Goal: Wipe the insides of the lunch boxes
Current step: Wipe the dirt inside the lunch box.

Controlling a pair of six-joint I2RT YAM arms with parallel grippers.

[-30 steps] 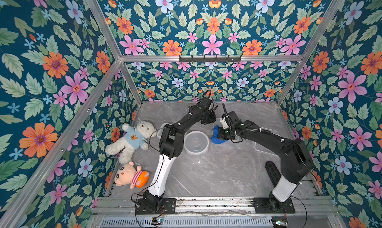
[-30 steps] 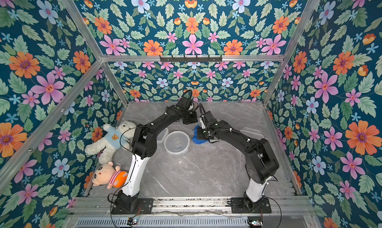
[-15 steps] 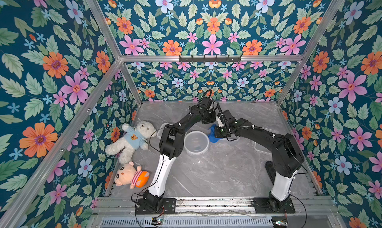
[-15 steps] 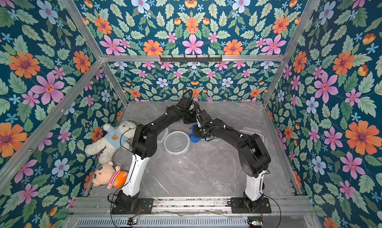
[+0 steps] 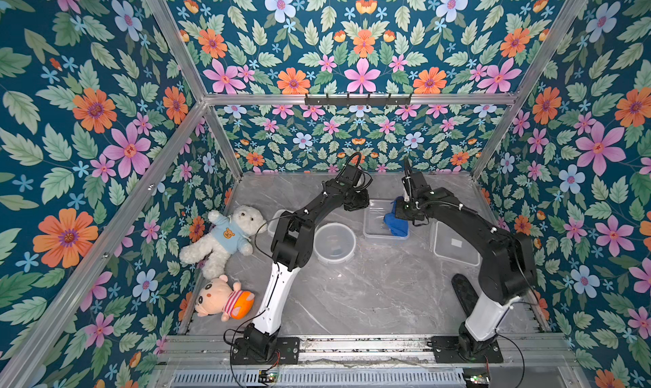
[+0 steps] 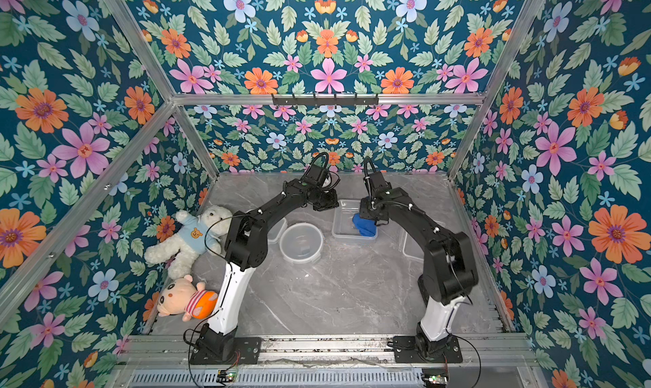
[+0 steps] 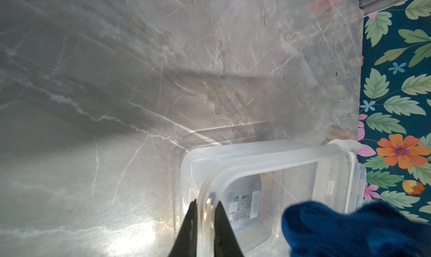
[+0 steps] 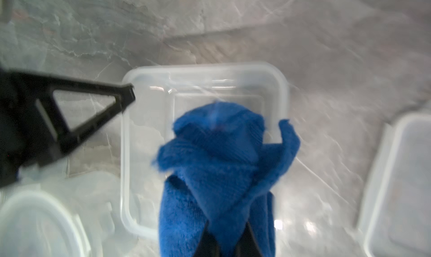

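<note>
Far centre of the marble table [image 5: 370,298]: the small rectangular tub [image 5: 376,224] sits between my two arms. The left gripper [image 7: 206,203] is clamped on its rim at one corner, one finger inside the wall and one outside. The right wrist view shows one black finger at that same corner. The right gripper [image 8: 227,241] is closed on the blue cloth [image 8: 221,162]. The cloth hangs bunched into the tub on the side nearer the right arm, with one flap over the rim there. That view is blurred.

Labels:
- **Rectangular tub:** through the clear base I see a sticker [image 7: 245,206] with dark print and a short line of letters. I can't make it out.
- **Large square tub [image 5: 454,243]:** it stands by the right wall and carries a small white label [image 5: 457,242]. No text resolves.
- **Round tub [image 5: 334,242]:** it is just beside the left arm's elbow and near the rectangular one. A small greyish label [image 5: 337,251] is on its base, also unreadable.

Left side of the table: a white teddy bear [image 5: 225,235] in a pale blue top with a yellow bear-face patch [image 5: 229,233]. Nearer the front rail lies a pink doll [image 5: 222,300] in a striped top. A flat black object [image 5: 465,294] lies near the right arm's base, and I can't tell what it is.
</note>
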